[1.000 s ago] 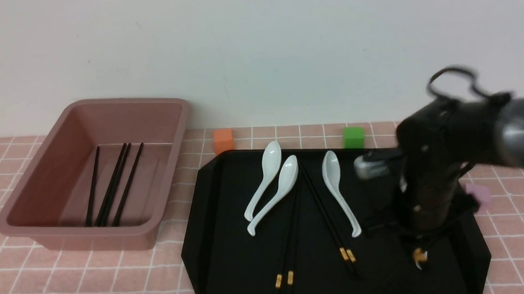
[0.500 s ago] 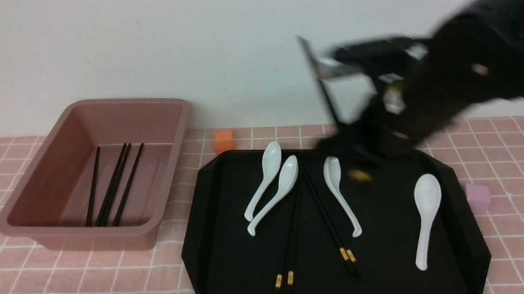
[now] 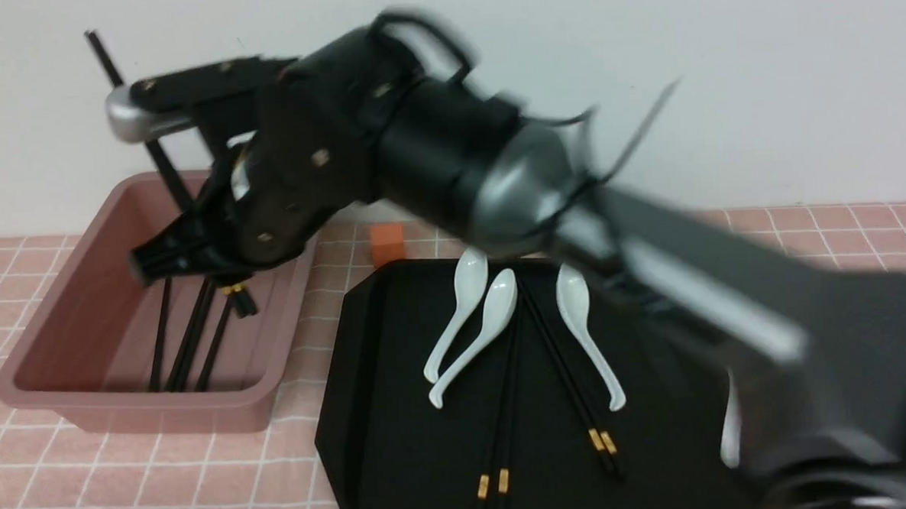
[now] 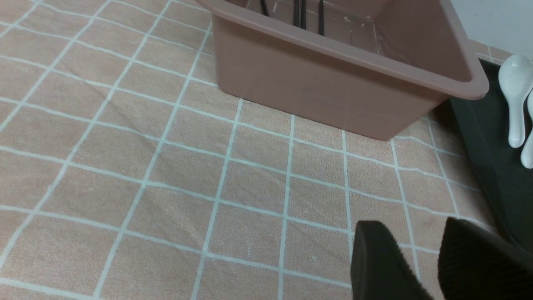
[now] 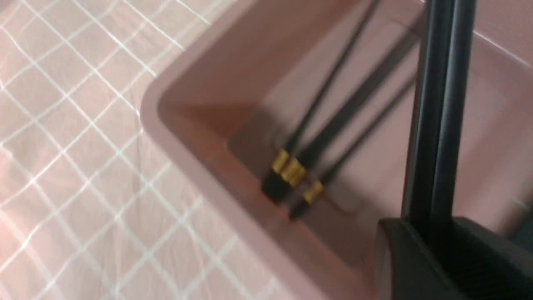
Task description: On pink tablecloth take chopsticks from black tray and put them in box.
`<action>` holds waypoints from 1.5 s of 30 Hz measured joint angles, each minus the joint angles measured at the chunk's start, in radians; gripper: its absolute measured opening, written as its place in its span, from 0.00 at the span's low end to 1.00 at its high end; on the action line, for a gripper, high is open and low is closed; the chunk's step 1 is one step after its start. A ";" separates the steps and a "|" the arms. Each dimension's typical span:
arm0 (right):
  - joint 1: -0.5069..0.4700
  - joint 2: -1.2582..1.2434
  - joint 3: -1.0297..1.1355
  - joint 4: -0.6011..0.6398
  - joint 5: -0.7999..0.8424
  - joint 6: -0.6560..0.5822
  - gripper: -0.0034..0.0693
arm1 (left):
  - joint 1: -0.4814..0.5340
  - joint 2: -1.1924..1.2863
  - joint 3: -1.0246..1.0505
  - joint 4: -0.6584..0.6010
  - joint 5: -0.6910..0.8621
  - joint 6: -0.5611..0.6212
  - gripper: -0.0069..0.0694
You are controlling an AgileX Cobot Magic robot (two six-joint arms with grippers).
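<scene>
My right gripper reaches across to the left and hangs over the dusty-pink box, shut on a pair of black chopsticks. The pair stands steeply, thin ends up and gold-banded ends down inside the box. In the right wrist view the held chopsticks run up out of the gripper above the box rim. Several chopsticks lie on the box floor. Two more pairs lie on the black tray. My left gripper is open and empty over the pink tablecloth.
White soup spoons lie on the tray among the chopsticks; another is half hidden behind my right arm. An orange cube sits behind the tray. My right arm spans the tray's right half. The wall is just behind the box.
My right arm rose from the tray's right side with the chopsticks and swung left across the tray to above the box. A spoon it covered came into view.
</scene>
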 joint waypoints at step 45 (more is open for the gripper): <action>-0.009 -0.752 0.484 -0.079 0.379 -0.152 0.03 | 0.000 0.000 0.000 0.000 0.000 0.000 0.40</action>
